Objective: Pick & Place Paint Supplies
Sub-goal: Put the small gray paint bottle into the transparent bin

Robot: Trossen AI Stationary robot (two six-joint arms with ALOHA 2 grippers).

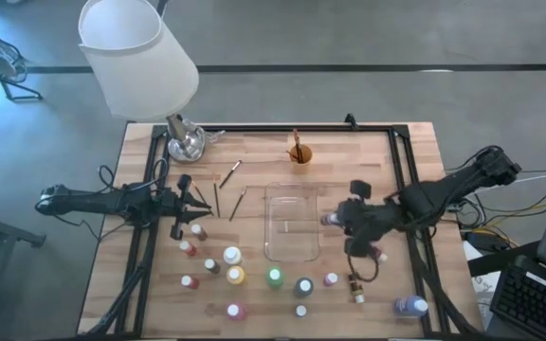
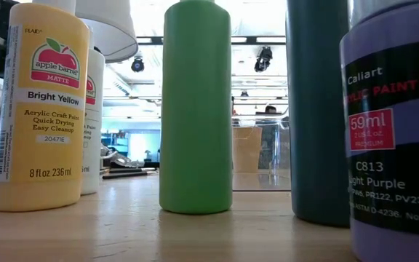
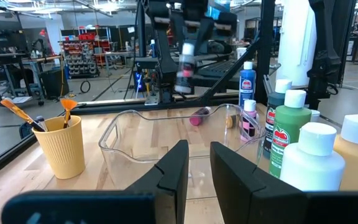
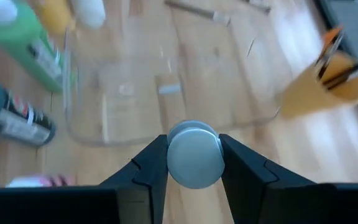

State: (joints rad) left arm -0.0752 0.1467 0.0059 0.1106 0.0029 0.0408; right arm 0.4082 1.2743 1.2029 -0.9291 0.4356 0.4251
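Observation:
My right gripper (image 1: 341,220) hangs over the right edge of the clear tray (image 1: 292,248), shut on a small paint bottle (image 4: 194,155) with a pale cap and a purplish body (image 1: 330,220). The left wrist view shows this bottle (image 3: 187,62) blurred, high above the tray (image 3: 114,134). Several other paint bottles (image 1: 235,275) stand on the near half of the table, and two lie by the right arm (image 1: 356,284). Loose brushes (image 1: 240,202) lie left of the tray. My left gripper (image 3: 197,168) waits at the table's left, level, its fingers slightly apart with nothing between them. My right gripper pinches the small bottle between its two fingers, on opposite sides at its pale cap (image 4: 194,134). The fingers slant down from the table's right side. The cap end faces back toward the wrist. The bottle is lifted clear of the table and the tray.
An orange cup (image 1: 300,153) holding brushes stands at the far middle. A white lamp (image 1: 140,57) rises over the far left corner. Tall yellow (image 2: 42,109), green (image 2: 195,109), teal (image 2: 318,109) and light purple (image 2: 395,131) bottles stand near the front edge.

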